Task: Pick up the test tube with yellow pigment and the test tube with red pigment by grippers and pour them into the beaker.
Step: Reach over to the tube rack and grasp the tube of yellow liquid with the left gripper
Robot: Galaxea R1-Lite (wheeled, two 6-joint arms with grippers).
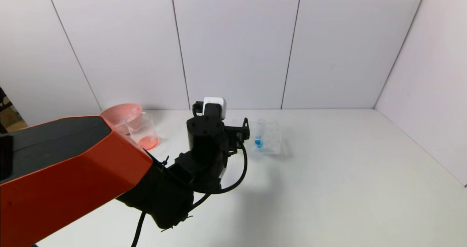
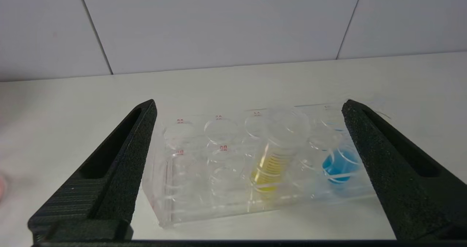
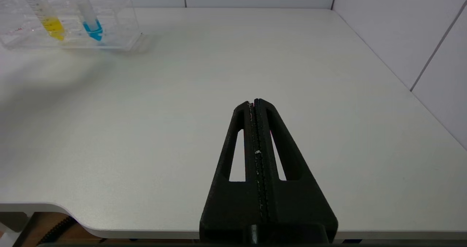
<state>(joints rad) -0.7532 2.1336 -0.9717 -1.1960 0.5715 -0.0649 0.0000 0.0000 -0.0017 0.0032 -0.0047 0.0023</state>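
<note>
- While the white table lay broad under everything, the left arm reached out over its far side, and the left gripper hung with its jaws spread wide, holding nothing, facing the clear tube rack.
- The pink bowl stood to the left near the wall, the beaker just in front of it.
- The right gripper hung raised over the near table edge, fingers pressed together, empty.
- In the rack, the test tube with yellow pigment stood upright beside the blue tube; I saw no red one there.
- To my eye, the jaws wanted centring on the yellow tube's upper part, above the rack, then a straight lift, keeping clear of the blue neighbour.
</note>
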